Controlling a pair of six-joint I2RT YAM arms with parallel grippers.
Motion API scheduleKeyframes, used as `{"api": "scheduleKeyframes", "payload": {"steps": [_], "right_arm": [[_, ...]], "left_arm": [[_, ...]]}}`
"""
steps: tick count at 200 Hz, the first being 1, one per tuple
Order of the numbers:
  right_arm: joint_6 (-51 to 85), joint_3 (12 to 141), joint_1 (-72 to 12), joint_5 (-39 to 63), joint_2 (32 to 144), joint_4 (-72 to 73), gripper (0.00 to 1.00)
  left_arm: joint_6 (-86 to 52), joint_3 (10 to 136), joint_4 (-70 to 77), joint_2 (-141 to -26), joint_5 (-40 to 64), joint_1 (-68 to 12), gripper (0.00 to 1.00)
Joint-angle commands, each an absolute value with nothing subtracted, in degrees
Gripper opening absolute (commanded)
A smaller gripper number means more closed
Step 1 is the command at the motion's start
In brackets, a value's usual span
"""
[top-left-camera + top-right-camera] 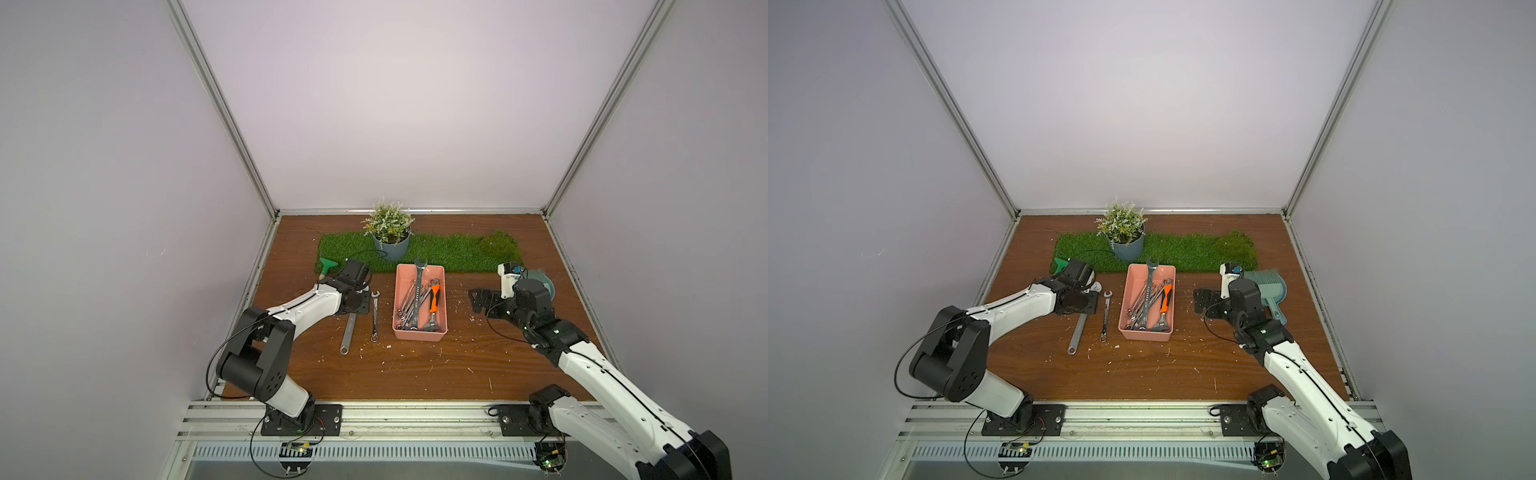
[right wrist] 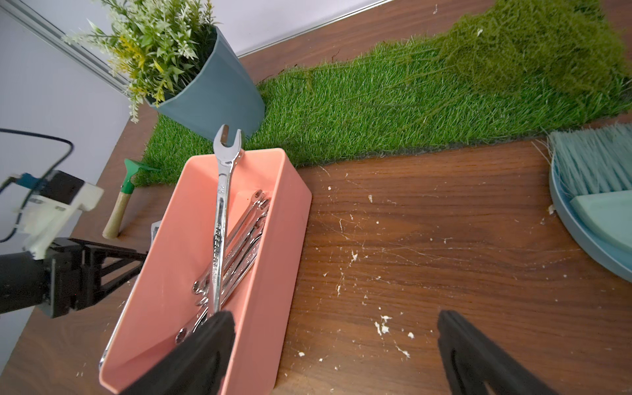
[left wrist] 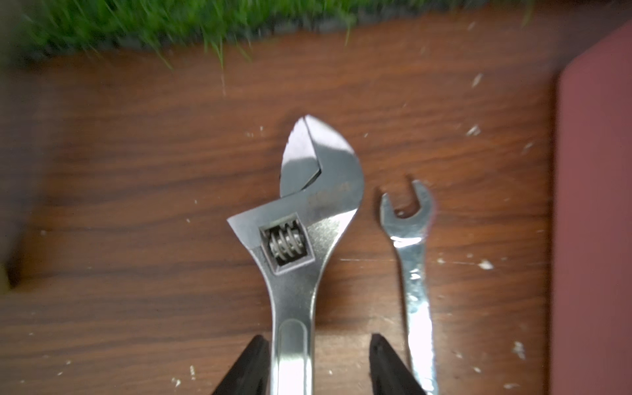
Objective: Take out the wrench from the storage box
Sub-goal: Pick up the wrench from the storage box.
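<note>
wooden table (image 1: pixel 415 374) | on it: grass mat (image 1: pixel 449 249); storage box (image 1: pixel 419 336); adjustable wrench (image 1: pixel 348 334); small wrench (image 1: pixel 375 316); dustpan (image 1: pixel 1273 291)

- Soft, even overhead light in my top views; faint shadows.
- My left wrist view smears the artificial grass (image 3: pixel 136 24); glare on the adjustable wrench (image 3: pixel 307 212) handle.

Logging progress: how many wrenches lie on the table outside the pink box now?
2. The adjustable wrench lies between the open jaws of the left gripper; the slim combination wrench lies beside it, toward the storage box. The left arm may hide more.
</note>
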State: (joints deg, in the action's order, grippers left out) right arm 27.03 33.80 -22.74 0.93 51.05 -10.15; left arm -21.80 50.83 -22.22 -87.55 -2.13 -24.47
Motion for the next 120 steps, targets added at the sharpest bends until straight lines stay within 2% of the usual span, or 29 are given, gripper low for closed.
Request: {"api": "scheduleKeyframes", "payload": {"steps": [1,32,71,120], "right_arm": [[26.9,34.7,-22.6,1.3,49.9,-9.6,0.99],[26.8,34.8,-22.6,1.4,50.2,-9.2,0.99],[26.9,35.1,-22.6,1.6,50.5,-9.0,0.99],[26.4,35.7,-22.6,0.8,49.5,-10.4,0.99]], "left_arm": [[-26.6,53.6,-22.1,-83.5,-0.4,-27.3,0.53],[-30.2,57.9,-21.5,-81.6,-0.8,-35.2,0.53],[-31.7,66.3,-20.8,-88.7,-4.8,-45.5,0.55],[-30.3,71.6,-20.1,-99.7,-9.1,-47.3,0.55]]}}
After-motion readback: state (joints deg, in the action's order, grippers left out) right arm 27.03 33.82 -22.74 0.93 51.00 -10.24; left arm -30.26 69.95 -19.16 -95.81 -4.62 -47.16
